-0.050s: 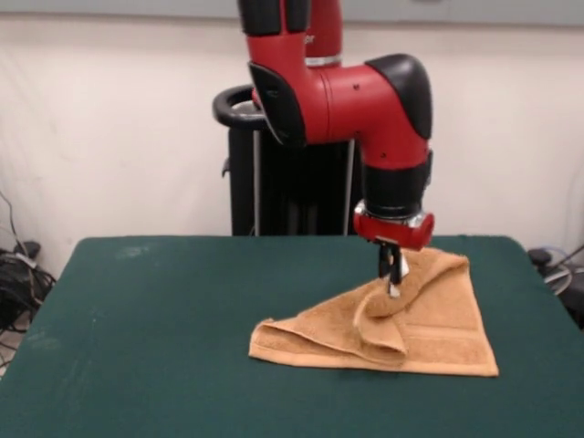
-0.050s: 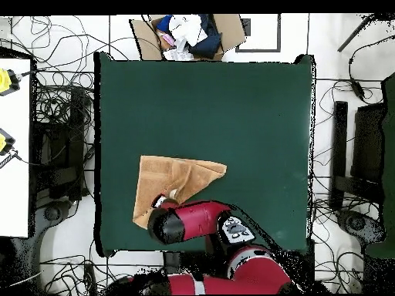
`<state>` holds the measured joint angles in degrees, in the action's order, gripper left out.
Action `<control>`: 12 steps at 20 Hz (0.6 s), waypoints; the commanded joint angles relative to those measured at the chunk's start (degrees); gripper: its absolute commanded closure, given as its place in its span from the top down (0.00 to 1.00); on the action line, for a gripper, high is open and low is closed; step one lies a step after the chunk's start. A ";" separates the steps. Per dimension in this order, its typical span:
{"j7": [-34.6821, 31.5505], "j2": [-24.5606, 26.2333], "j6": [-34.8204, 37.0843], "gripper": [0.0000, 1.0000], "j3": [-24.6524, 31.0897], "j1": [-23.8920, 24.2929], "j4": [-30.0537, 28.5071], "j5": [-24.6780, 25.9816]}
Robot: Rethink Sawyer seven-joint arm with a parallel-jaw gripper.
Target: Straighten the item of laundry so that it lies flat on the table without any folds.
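Folded orange-tan towel (image 1: 429,319) lies on the green desk (image 1: 146,328), directly under the pincer (image 1: 393,278), which seems clamped on a raised fold.

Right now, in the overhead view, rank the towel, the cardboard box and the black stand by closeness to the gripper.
1. Towel, directly under the gripper.
2. Black stand, off the table's right edge.
3. Cardboard box, beyond the table's top edge.
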<state>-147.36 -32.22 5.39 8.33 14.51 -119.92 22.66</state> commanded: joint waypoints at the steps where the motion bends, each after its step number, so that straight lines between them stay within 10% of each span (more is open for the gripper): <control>1: -1.73 1.83 7.52 0.00 -3.83 -2.56 -4.18 0.71; 12: 1.32 -3.81 5.64 0.00 -10.04 -0.67 -6.68 5.25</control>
<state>-147.36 -35.49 5.71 2.02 13.79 -126.69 24.67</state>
